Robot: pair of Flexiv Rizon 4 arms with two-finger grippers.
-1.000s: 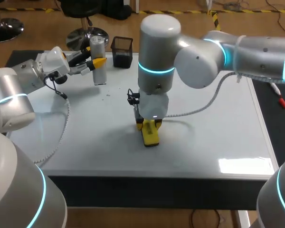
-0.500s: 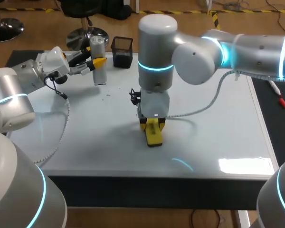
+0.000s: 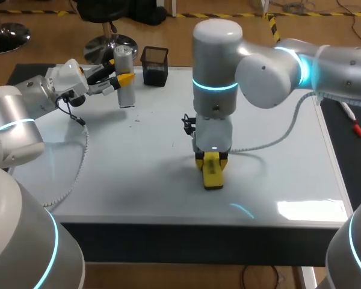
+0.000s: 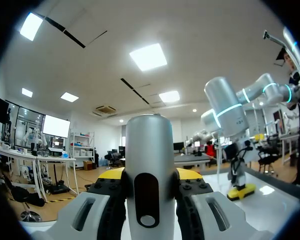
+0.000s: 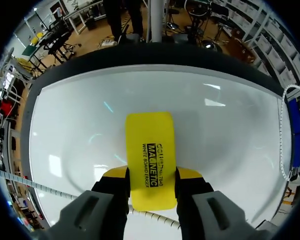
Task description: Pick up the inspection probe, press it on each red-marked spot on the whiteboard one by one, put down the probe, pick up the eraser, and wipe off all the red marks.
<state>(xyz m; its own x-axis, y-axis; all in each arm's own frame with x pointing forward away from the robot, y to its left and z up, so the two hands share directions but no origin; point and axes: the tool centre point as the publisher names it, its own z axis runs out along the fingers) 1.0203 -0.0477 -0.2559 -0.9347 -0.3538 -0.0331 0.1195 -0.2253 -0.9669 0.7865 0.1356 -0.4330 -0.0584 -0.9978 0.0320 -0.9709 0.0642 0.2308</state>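
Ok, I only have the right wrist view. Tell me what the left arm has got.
Observer: The left end effector is shut on the inspection probe, which is held upright near the whiteboard's far left corner.
Operator: Tell me what stands next to it.
Observer: A black mesh cup, on the probe's right, at the board's far edge.
Operator: Now place my eraser on the board as a whole.
Observer: In the head view the eraser lies flat about mid-board, towards the near edge, with the right end effector shut on it from straight above.
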